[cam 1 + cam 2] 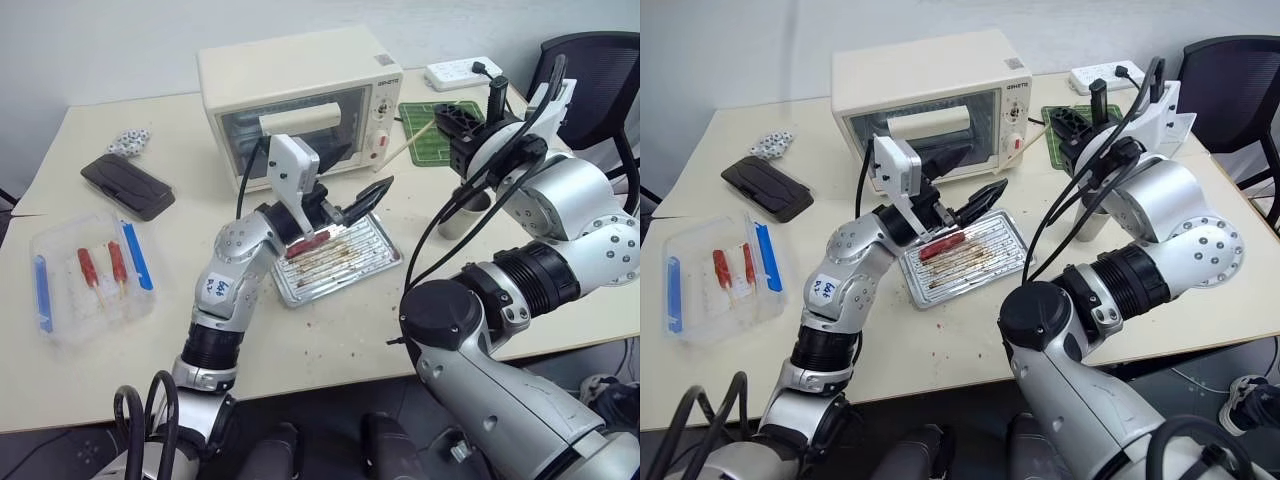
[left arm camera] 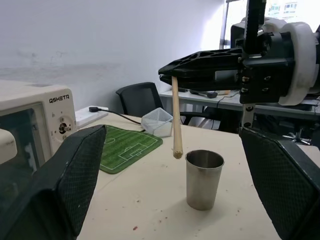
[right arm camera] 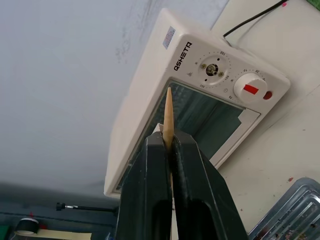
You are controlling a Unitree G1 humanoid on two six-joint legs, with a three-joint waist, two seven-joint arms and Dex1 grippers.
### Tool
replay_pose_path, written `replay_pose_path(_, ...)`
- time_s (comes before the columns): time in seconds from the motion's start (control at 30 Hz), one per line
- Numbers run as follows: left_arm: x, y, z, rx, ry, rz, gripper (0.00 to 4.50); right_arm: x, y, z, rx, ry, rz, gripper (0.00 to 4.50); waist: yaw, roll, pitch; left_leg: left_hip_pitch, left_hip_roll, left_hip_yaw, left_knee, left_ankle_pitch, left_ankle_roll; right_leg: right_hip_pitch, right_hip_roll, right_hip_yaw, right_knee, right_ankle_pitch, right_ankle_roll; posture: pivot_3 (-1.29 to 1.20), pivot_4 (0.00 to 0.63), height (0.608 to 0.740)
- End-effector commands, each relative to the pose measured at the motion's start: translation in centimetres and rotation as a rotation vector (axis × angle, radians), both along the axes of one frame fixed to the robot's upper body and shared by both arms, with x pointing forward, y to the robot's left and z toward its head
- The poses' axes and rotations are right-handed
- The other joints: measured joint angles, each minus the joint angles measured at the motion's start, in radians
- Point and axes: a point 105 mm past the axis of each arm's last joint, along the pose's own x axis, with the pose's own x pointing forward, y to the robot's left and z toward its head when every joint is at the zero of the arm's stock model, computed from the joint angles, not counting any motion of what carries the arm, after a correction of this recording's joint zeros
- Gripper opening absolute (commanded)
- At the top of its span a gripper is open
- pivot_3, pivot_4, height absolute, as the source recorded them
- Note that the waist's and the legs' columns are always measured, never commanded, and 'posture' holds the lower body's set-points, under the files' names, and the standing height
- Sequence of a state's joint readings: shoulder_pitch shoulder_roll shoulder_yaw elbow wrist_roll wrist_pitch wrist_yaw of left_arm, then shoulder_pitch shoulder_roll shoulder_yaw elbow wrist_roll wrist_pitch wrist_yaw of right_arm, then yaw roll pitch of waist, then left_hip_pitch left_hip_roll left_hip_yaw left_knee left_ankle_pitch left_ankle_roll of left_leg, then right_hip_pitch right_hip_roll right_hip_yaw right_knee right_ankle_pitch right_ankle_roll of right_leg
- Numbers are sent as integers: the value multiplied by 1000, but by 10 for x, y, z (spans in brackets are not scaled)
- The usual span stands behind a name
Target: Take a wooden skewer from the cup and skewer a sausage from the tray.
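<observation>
My right gripper is shut on the upper end of the wooden skewer. The stick is held high over the table, well away from the silver metal cup. In the right wrist view the pointed tip sticks out past the closed fingers. The cup stands on the table to the right of the tray, partly behind my right arm. A dark red sausage lies at the tray's left end. My left gripper hovers open well above the tray and the sausage.
A cream toaster oven stands behind the tray. A clear plastic box with skewered sausages sits at the left, a black case behind it. A green pitch mat, a power strip and a chair are at the back right.
</observation>
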State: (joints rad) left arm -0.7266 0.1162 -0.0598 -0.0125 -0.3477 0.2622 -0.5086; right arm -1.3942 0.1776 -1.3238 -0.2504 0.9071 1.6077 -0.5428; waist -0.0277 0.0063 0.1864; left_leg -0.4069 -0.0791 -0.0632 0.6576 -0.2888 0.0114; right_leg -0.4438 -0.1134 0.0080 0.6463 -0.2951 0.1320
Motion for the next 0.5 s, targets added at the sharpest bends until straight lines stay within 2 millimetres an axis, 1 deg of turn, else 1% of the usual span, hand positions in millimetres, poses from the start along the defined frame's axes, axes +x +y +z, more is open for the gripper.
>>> replay_pose_path(0.03,0,-8,15,-16,-55,-27,4500,-7,46,12,39,-54,143,16,0,0,0,0,0,0,0,0,0,0,0,0,0,0,0,0,150,740)
replay_pose_path(0.27,3,-22,16,-23,-60,-65,4500,-7,45,12,54,-57,141,16,0,0,0,0,0,0,0,0,0,0,0,0,0,0,0,0,150,740)
replay_pose_path(0.33,2,-24,18,-28,-64,-74,4114,-8,45,13,57,-59,139,0,-1,0,0,0,0,0,0,0,0,0,0,0,0,0,0,0,150,740)
replay_pose_path(0.37,2,-24,18,-30,-65,-75,4075,-8,44,13,58,-60,139,0,-2,0,0,0,0,0,0,0,0,0,0,0,0,0,0,0,150,740)
replay_pose_path(0.4,2,-24,18,-31,-66,-75,3690,-8,44,13,59,-59,139,0,-2,0,0,0,0,1,-1,0,0,0,0,0,0,0,0,0,150,740)
replay_pose_path(0.5,2,-23,18,-33,-70,-72,2901,-10,44,13,63,-54,142,0,-3,0,0,0,1,1,-1,0,0,0,0,0,0,0,0,0,150,740)
